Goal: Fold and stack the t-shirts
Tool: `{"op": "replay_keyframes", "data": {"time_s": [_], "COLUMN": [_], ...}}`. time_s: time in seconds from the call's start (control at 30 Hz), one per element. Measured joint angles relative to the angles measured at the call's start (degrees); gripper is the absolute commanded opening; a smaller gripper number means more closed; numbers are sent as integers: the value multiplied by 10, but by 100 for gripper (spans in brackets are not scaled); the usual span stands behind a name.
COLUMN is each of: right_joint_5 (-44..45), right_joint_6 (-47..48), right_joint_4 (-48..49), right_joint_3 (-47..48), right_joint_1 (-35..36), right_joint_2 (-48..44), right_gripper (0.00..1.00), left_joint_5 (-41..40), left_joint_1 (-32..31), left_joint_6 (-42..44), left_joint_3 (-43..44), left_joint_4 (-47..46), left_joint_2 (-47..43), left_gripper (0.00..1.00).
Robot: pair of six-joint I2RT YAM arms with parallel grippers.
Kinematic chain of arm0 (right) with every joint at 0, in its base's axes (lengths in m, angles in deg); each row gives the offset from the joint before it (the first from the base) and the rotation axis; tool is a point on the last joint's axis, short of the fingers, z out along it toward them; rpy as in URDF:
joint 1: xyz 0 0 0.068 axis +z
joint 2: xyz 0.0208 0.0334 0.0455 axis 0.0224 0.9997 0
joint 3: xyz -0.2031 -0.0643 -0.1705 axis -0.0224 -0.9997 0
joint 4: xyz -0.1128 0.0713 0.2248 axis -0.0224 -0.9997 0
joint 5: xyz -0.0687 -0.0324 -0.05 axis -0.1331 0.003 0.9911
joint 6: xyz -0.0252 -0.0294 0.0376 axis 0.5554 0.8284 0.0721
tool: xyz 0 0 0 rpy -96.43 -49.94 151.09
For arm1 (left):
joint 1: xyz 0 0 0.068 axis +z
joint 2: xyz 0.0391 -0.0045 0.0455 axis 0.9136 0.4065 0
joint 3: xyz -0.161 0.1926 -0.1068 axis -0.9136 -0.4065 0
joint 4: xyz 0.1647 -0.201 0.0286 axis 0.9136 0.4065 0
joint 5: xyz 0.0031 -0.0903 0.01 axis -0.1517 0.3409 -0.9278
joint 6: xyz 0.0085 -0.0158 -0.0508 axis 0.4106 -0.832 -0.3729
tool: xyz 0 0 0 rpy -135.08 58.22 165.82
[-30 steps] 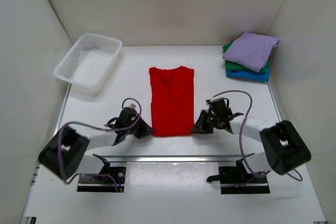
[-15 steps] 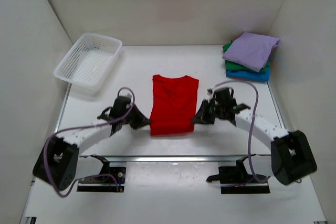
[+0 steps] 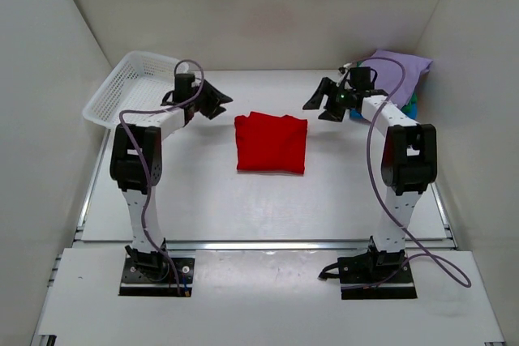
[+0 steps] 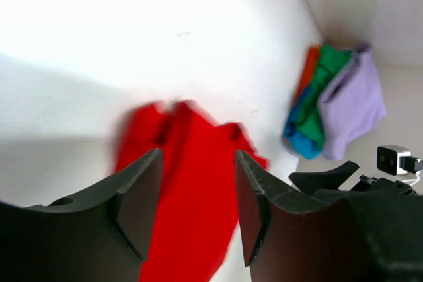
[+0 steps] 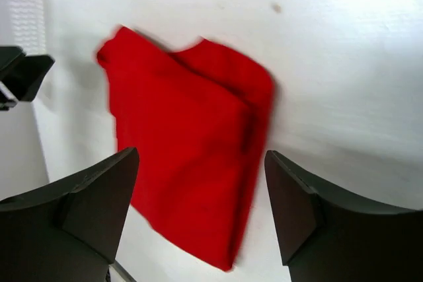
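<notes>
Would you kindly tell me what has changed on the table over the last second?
The left end effector and right end effector carried the near hem of the red shirt to its far edge, folding it in half, then let go and now stand open. The folded stack and white basket stayed put.

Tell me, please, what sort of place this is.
Probably a lab robot cell: plain white walls box in the table, left arm and right arm are bolted at its edge, and folded t-shirts lie stacked.
</notes>
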Motion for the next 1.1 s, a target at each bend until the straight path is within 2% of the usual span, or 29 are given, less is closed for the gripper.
{"op": "replay_keyframes", "data": {"time_s": [0.13,0.27,0.37,0.43,0.47,0.5,0.53,0.57,0.7,0.83,1.1], "right_joint_5": [-8,-57,-74,-87,-96,-101,-104,-101,-110,-7,176], "right_joint_6": [11,-3,-7,-9,-10,-8,-4,4,28,106,273], "right_joint_4": [13,39,60,63,63,64,58,53,-32,-140,-198], "right_joint_3": [-76,-151,-138,-99,-71,-43,-10,14,120,202,232], "right_joint_1": [-17,-21,-9,6,16,27,40,50,76,88,48], "right_joint_2": [6,14,30,62,84,105,128,149,219,222,169], "right_gripper": [79,78,78,74,68,47,9,1,0,0,0], "left_joint_5": [3,25,45,52,55,58,59,61,67,70,82], "left_joint_1": [22,21,20,21,21,22,23,25,38,48,38], "left_joint_6": [-26,-45,-60,-71,-74,-75,-75,-75,-73,-71,-77], "left_joint_3": [-142,-279,-364,-405,-421,-432,-438,-442,-446,-447,-461], "left_joint_4": [-47,-79,-110,-128,-135,-137,-139,-140,-143,-143,-165], "left_joint_2": [-34,-101,-177,-228,-252,-272,-289,-302,-330,-332,-316], "left_gripper": [60,60,60,61,61,61,61,61,61,61,60]}}
